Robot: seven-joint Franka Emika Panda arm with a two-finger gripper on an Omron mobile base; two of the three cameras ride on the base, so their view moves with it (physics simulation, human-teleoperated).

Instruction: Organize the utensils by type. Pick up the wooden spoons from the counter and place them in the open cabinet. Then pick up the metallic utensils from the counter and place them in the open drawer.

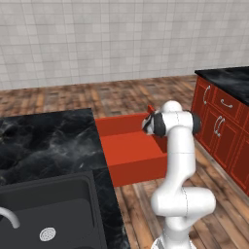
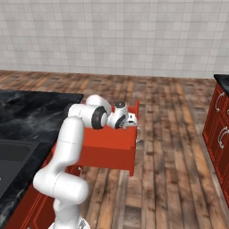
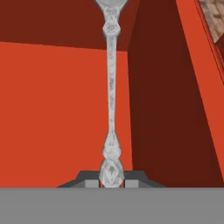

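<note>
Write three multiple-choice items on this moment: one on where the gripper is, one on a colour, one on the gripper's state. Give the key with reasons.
1. Where is the gripper?
A. Over the sink
B. Over the open drawer
C. At the far cabinets

2. What colour is the drawer's floor?
A. Red
B. Black
C. White

3. What is the gripper's state?
A. Open and empty
B. Shut on a wooden spoon
C. Shut on the metal spoon

Key:
1 B: both base views show the hand above the pulled-out drawer beside the counter.
2 A: the hand view shows a plain red floor and darker red walls.
3 C: in the hand view the fingertips clamp the end of the silver-grey metal spoon, whose handle runs away from the camera over the drawer.
</note>
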